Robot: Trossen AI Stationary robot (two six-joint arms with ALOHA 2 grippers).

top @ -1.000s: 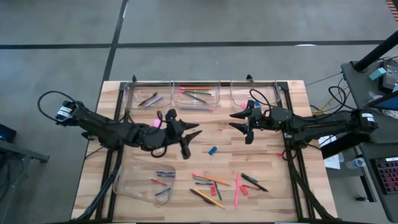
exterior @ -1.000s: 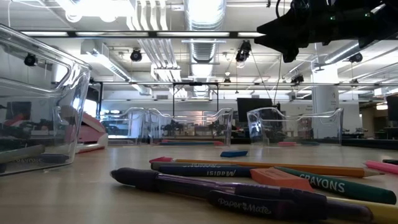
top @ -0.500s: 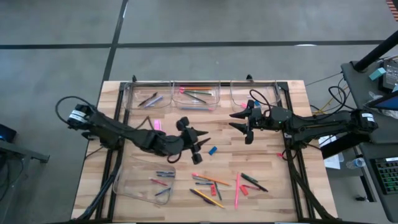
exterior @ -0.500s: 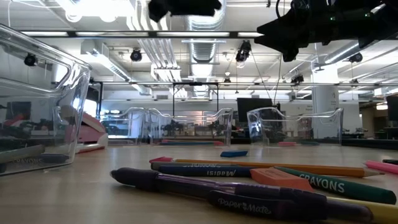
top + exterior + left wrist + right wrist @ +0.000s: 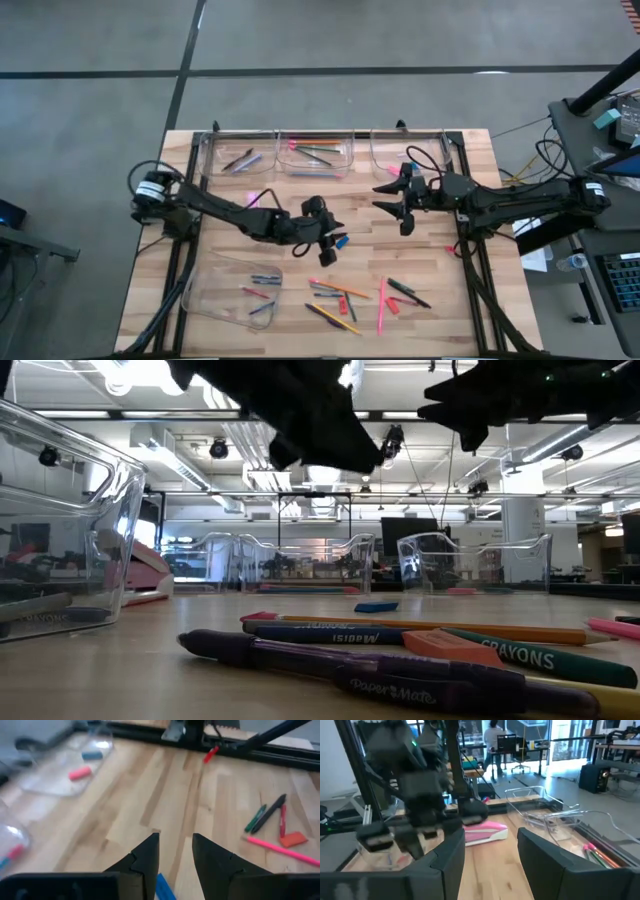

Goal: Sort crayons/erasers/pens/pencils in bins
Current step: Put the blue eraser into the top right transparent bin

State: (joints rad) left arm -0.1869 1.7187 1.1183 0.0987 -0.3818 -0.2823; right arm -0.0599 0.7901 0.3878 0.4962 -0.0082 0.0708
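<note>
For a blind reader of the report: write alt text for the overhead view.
Seen from above, the left gripper, jaws open, reaches over a small blue eraser at the middle of a wooden table. The right gripper hovers open near the far bins. Loose pens and pencils lie along the near edge beside another bin.

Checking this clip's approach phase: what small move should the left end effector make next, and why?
Probably a short descent. The left end effector hangs open right over the blue eraser, which shows between its fingers in the wrist view but lies free on the table. Lowering would bracket it for closing.
</note>
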